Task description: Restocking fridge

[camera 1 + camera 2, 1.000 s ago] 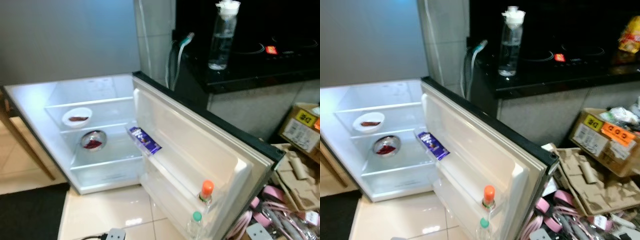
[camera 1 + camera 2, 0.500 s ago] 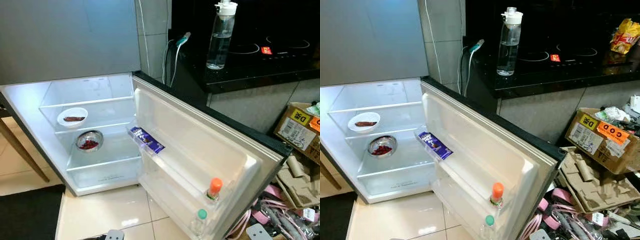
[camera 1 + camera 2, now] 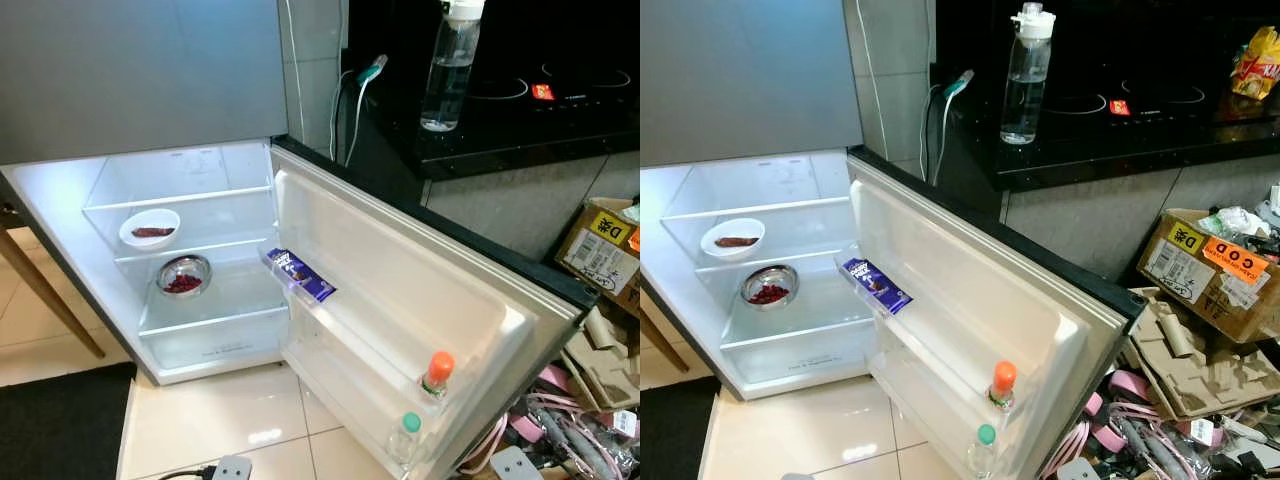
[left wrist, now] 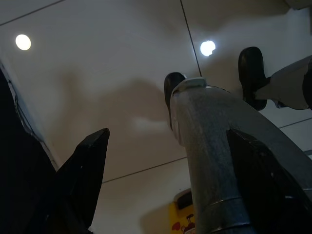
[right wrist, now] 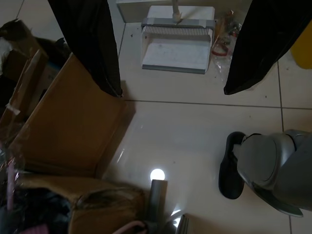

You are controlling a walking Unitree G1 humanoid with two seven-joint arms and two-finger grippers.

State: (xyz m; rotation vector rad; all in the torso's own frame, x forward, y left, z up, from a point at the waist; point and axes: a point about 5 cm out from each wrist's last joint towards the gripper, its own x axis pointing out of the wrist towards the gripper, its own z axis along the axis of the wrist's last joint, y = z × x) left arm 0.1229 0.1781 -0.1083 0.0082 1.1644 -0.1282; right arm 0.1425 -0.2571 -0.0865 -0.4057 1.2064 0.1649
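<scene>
Left gripper [image 4: 165,180] fingers spread wide, empty, right gripper [image 5: 170,53] likewise apart over floor, fridge door [image 3: 970,300] open toward 5 o'clock, chocolate bar [image 3: 875,285] long axis 11-to-5, orange-capped bottle [image 3: 1003,385] upright.

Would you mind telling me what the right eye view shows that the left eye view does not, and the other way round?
Right eye view alone: a yellow snack bag at the far end of the black counter.

Left eye view alone: more of the wooden leg beside the fridge.

Both: the open fridge door with a purple chocolate bar and two capped bottles in its racks, a white dish, a steel bowl, and a clear water bottle.
</scene>
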